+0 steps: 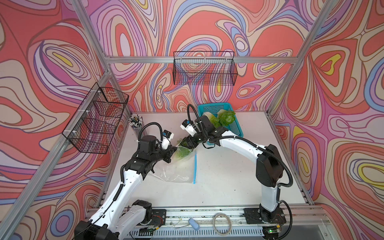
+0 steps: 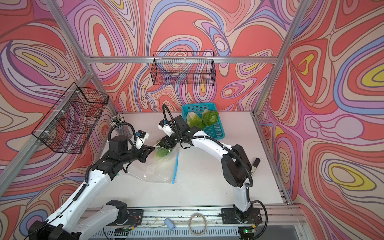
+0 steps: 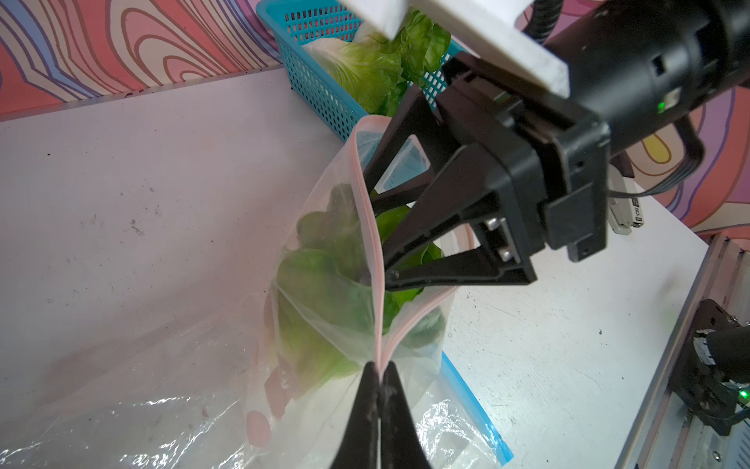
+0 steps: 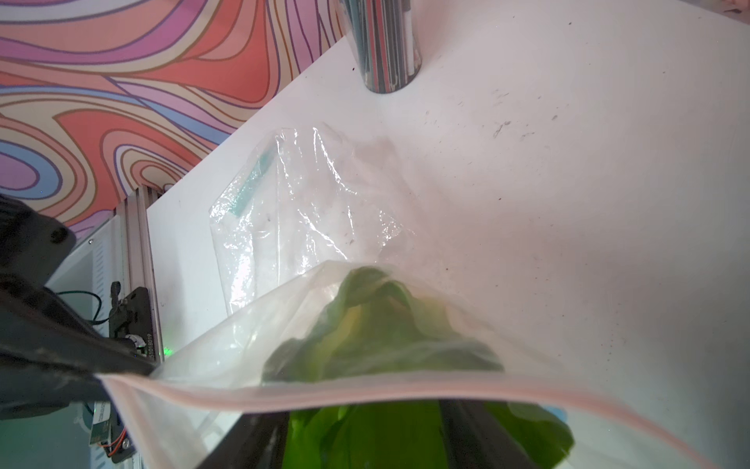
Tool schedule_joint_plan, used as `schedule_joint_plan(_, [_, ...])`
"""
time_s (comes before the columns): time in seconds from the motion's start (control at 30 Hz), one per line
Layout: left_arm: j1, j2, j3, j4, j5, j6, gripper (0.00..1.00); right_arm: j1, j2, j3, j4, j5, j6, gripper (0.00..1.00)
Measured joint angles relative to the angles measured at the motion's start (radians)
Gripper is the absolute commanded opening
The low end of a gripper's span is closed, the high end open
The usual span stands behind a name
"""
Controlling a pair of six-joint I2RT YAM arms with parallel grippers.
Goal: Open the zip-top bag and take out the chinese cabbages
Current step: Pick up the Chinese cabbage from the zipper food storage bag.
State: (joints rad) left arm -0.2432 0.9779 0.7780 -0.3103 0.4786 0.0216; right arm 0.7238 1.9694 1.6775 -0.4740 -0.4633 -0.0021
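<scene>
The clear zip-top bag (image 1: 188,154) (image 2: 166,156) with a pink zip strip (image 3: 375,251) (image 4: 324,392) is held up mid-table, its mouth open. My left gripper (image 1: 175,148) (image 2: 153,148) (image 3: 379,367) is shut on the bag's rim. My right gripper (image 1: 184,145) (image 2: 164,145) (image 3: 377,235) (image 4: 365,446) reaches into the mouth, jaws apart, with a green chinese cabbage (image 1: 181,153) (image 2: 161,153) (image 3: 324,292) (image 4: 385,438) between its fingers. Two more cabbages (image 1: 227,118) (image 2: 209,117) (image 3: 361,69) lie in the blue basket (image 1: 234,128) (image 2: 216,131) (image 3: 320,93) at the back.
A flat clear bag (image 1: 174,172) (image 2: 153,171) (image 4: 292,203) with a blue strip (image 1: 195,168) lies under the held one. A pen cup (image 1: 136,122) (image 4: 385,40) stands back left. Wire baskets (image 1: 204,68) (image 1: 97,118) hang on the walls. A cord coil (image 1: 222,223) lies at the front rail.
</scene>
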Motion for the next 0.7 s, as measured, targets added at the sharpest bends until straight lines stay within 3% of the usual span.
schedule_joint_plan(0.27, [0.0, 0.0, 0.0, 0.0, 0.0, 0.0, 0.0, 0.007, 0.015, 0.025, -0.043, -0.004, -0.015, 0.69])
schedule_joint_plan(0.4, [0.0, 0.0, 0.0, 0.0, 0.0, 0.0, 0.0, 0.011, 0.036, 0.034, -0.045, -0.005, -0.015, 0.66])
schedule_joint_plan(0.5, [0.0, 0.0, 0.0, 0.0, 0.0, 0.0, 0.0, 0.014, 0.064, 0.047, -0.05, -0.005, -0.013, 0.5])
schedule_joint_plan(0.67, [-0.001, 0.0, 0.0, 0.0, 0.0, 0.0, 0.0, 0.018, 0.09, 0.052, -0.069, 0.0, -0.002, 0.01])
schedule_joint_plan(0.7, [-0.001, 0.0, 0.0, 0.0, 0.0, 0.0, 0.0, 0.018, 0.09, 0.052, -0.07, 0.002, -0.001, 0.0])
